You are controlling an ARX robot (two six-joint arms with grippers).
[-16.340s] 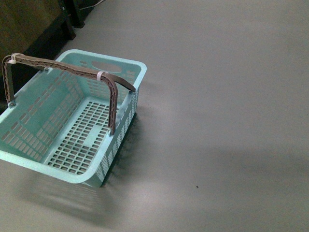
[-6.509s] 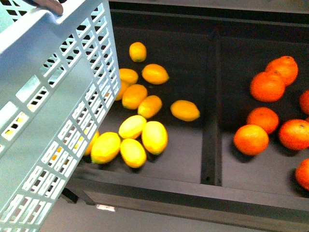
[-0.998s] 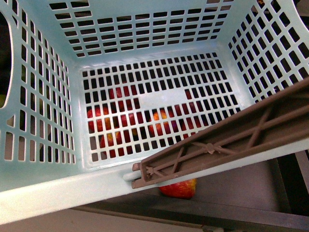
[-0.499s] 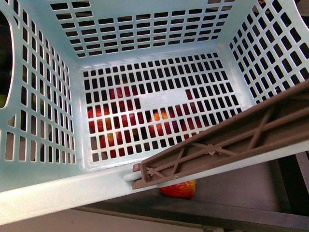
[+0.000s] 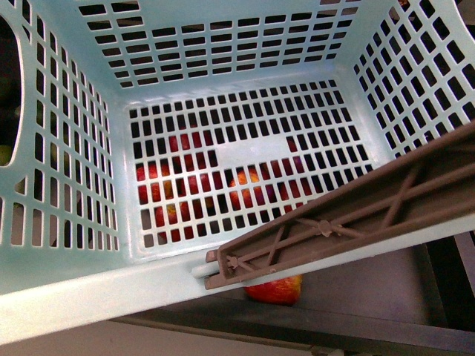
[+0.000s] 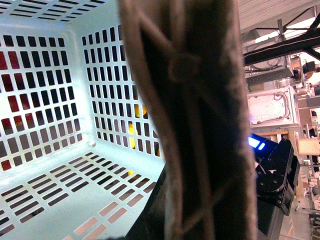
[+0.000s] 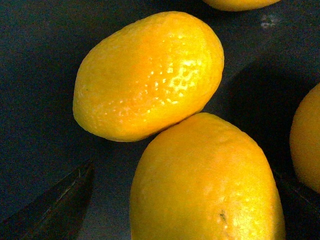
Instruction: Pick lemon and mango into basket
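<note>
Swung over from beside the lemons a few seconds back, the basket (image 5: 67,282) is now held tilted, with its slotted floor filling the front view. Over the last half second it's barely been budged. The nearest lemon (image 7: 205,180) is lying on the dark desk (image 7: 40,100), outside the basket and touched by a second lemon (image 7: 150,75). The right gripper (image 7: 182,172) is spread wide around it, with one finger (image 7: 55,205) seen clear of the skin. A mango (image 5: 274,289) is seen poking out just under the basket's near rim, and more red fruits (image 5: 245,189) are visible through the floor slots. The brown handle (image 5: 356,215) is laid across the basket's near-right corner. The left gripper (image 6: 165,220) is mostly hidden by the blurred handle, so apart or together can't be told.
</note>
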